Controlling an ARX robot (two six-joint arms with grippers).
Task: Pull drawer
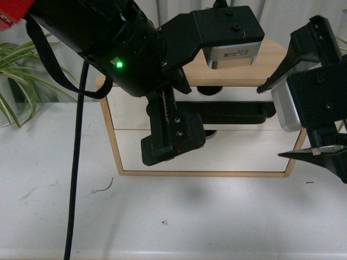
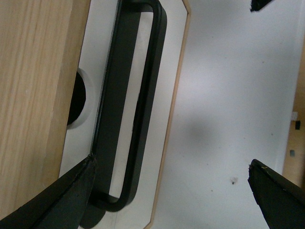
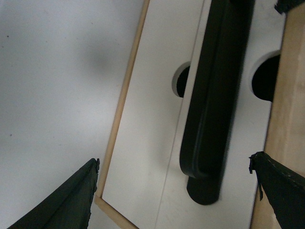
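Note:
The drawer (image 1: 130,111) is the upper white front in a small wooden cabinet (image 1: 203,173). A long black bar handle (image 1: 233,112) runs across it below a half-round notch (image 1: 209,91). My left gripper (image 1: 187,103) hangs open before the handle's left end, one finger low over the lower front and the other at the upper front. My right gripper (image 1: 271,120) is open around the handle's right end. In the left wrist view the handle (image 2: 143,119) lies near one finger of the gripper (image 2: 171,164). The right wrist view shows the handle's end (image 3: 209,124) between the spread fingers of the gripper (image 3: 174,160), untouched.
The cabinet stands on a white table (image 1: 217,222). Below the drawer is a plain white front (image 1: 244,154) without a handle. A potted plant (image 1: 16,70) is at the far left. A black cable (image 1: 76,162) hangs down from the left arm. Pale curtains close the back.

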